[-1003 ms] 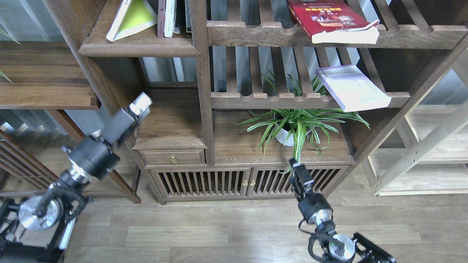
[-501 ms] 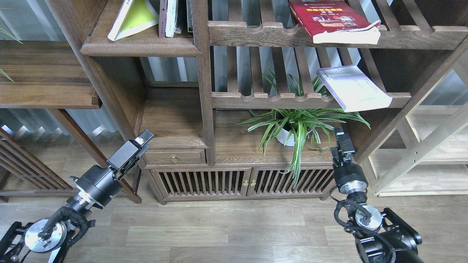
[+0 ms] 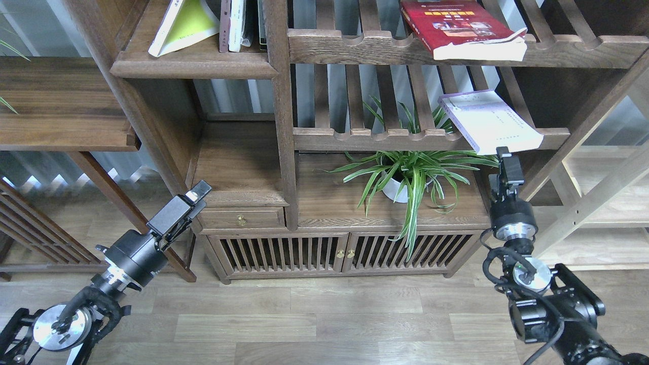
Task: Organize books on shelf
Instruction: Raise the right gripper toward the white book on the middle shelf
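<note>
Right gripper (image 3: 503, 152), jaw state unclear, just under overhanging lavender-white book (image 3: 489, 120), right of frame; upward bump could tip book off slatted rack (image 3: 385, 138).

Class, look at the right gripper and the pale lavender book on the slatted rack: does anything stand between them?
Nothing visible does. The right gripper sits just under the overhanging front corner of the pale lavender book; the plant lies off to its left.

Yellow-green book (image 3: 183, 25) leaned tilted on the dark solid shelf (image 3: 192, 63) at upper left. Red book (image 3: 459, 25) with yellow title band lay flat on the upper slatted rack (image 3: 355, 48). Pale lavender-white book (image 3: 489, 121) lay flat on the lower slatted rack (image 3: 375, 138), corner overhanging the front rail.
</note>
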You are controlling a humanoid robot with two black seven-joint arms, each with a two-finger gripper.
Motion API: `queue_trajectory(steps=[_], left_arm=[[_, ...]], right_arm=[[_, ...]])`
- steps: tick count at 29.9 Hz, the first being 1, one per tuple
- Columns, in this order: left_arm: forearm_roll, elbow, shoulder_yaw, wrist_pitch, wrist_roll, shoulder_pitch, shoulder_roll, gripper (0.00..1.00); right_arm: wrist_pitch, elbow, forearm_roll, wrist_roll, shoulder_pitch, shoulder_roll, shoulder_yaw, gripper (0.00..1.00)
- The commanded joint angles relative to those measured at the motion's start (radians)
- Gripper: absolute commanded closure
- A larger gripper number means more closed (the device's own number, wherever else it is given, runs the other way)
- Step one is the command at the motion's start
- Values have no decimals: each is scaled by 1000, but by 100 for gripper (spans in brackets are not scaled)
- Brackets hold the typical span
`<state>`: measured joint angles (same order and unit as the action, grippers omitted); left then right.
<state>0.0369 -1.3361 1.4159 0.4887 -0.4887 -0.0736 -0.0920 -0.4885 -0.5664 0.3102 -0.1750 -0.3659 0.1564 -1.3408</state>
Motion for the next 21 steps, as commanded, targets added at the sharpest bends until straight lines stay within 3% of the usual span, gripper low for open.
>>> queue_trajectory(steps=[1,21], left_arm=[[0,0,1,0,0,0,-2,1],[-3,-20,12,0,0,2,-23,1]], right_arm=[[0,3,1,0,-28,2,-8,1],[48,19,-2,0,-64,-15,9,1]])
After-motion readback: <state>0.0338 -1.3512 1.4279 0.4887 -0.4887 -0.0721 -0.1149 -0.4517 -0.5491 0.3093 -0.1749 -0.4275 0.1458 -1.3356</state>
